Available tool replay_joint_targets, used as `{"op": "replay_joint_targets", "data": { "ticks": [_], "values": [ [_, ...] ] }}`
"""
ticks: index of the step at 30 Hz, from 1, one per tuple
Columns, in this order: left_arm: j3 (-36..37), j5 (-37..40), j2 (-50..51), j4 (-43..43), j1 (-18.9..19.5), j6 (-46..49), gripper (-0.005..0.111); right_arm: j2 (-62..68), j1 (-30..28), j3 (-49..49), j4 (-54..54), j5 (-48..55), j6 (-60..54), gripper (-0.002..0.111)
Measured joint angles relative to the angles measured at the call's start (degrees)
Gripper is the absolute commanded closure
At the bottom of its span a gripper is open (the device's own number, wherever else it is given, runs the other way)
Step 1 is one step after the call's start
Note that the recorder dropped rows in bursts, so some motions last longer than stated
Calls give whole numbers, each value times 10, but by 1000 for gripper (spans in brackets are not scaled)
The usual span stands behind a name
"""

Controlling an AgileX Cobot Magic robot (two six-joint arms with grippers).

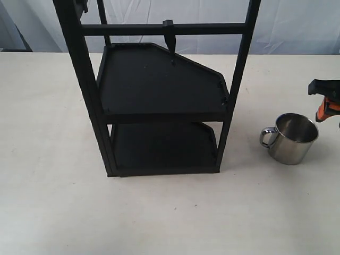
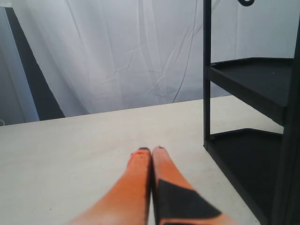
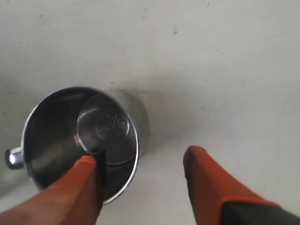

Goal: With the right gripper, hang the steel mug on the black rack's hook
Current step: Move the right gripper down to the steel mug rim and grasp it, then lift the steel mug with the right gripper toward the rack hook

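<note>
The steel mug [image 1: 292,138] stands upright on the table right of the black rack [image 1: 159,101], its handle turned toward the rack. From the rack's top crossbar the hook [image 1: 169,36] points down. My right gripper [image 3: 143,157] is open above the mug [image 3: 82,140]: one orange finger [image 3: 82,180] hangs over the mug's mouth, the other [image 3: 206,183] stands outside its wall, so the rim lies between them. In the exterior view an orange fingertip of it shows at the right edge [image 1: 326,103]. My left gripper [image 2: 151,151] is shut and holds nothing, well above the table beside the rack [image 2: 253,140].
A white curtain [image 2: 122,51] hangs behind the table. The rack's two shelves [image 1: 159,79] carry nothing. Bare tabletop [image 1: 159,212] spreads in front of the rack and the mug.
</note>
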Motion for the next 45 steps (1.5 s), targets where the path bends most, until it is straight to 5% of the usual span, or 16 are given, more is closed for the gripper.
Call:
{"op": "replay_joint_targets", "data": {
  "ticks": [10, 16, 26, 33, 45],
  "values": [
    [0, 0, 0, 0, 0, 0, 105, 95, 0, -5, 15, -77, 0, 60],
    [0, 0, 0, 0, 0, 0, 105, 110, 0, -5, 36, -120, 0, 109],
    [0, 0, 0, 0, 0, 0, 105, 93, 0, 1, 47, -27, 1, 109],
    [0, 0, 0, 0, 0, 0, 105, -70, 0, 86, 57, 36, 1, 109],
    [0, 0, 0, 0, 0, 0, 105, -368, 99, 194, 356, 168, -23, 109]
  ]
}}
